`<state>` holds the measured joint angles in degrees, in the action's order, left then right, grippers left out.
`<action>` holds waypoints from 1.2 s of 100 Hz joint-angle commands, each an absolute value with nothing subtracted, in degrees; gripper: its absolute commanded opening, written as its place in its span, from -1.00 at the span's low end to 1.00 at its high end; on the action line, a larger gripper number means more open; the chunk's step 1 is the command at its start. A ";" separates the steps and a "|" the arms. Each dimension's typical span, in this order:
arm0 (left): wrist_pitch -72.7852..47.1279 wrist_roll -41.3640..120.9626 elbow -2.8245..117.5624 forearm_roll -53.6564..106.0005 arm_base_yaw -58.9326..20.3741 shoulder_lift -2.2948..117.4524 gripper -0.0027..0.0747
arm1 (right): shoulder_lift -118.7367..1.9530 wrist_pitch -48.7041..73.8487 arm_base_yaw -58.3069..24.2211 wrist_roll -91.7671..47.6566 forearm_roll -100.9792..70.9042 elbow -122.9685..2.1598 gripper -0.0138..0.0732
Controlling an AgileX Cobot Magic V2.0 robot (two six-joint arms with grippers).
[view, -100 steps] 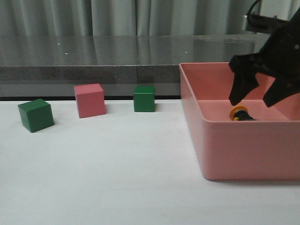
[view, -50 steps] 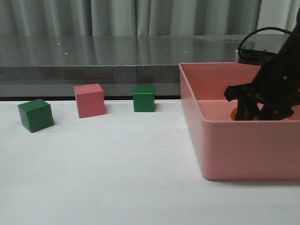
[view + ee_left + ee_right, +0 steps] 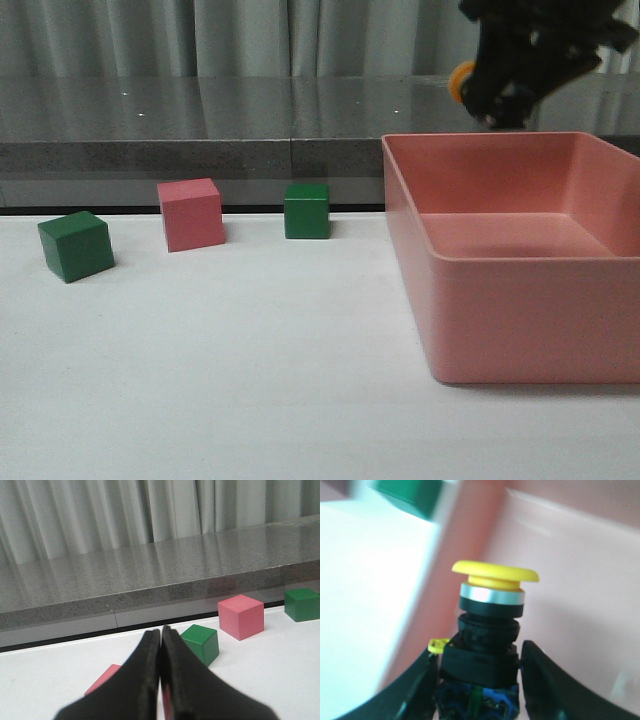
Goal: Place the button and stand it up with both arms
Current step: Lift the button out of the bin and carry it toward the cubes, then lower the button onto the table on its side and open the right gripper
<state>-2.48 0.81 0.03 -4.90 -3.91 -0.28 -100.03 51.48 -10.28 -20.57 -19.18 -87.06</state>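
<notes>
Right end effector (image 3: 500, 95) is clamped on the button (image 3: 490, 625), fingers (image 3: 540, 680) pressing both sides of its black body, yellow cap pointing away from the wrist. In front view the button (image 3: 462, 80) hangs in the air above the back left corner of the pink bin (image 3: 520, 300), cap facing left. Left end effector (image 3: 161, 680) is fully closed, empty, well above the tabletop (image 3: 250, 380) near a green cube (image 3: 201, 643) and pink cube (image 3: 241, 616). Versus earlier, the right end effector has risen out of the bin with the button; bin now empty, cubes unmoved.
</notes>
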 commanded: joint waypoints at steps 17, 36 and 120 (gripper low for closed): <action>1.93 0.00 -1.69 -4.40 -3.73 -2.07 -0.98 | -100.46 59.06 -20.48 -37.24 -20.22 -101.23 -0.55; 1.93 0.00 -1.69 -4.40 -3.73 -2.07 -0.98 | -107.63 61.01 -27.97 -50.47 -20.16 -106.31 -0.55; 1.93 0.00 -1.69 -4.40 -3.73 -2.07 -0.98 | -128.44 52.31 -37.23 -69.03 -18.52 -107.63 -0.55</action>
<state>-2.48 0.81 0.03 -4.90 -3.91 -0.28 -131.22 53.28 -37.23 -68.33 -17.88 -105.88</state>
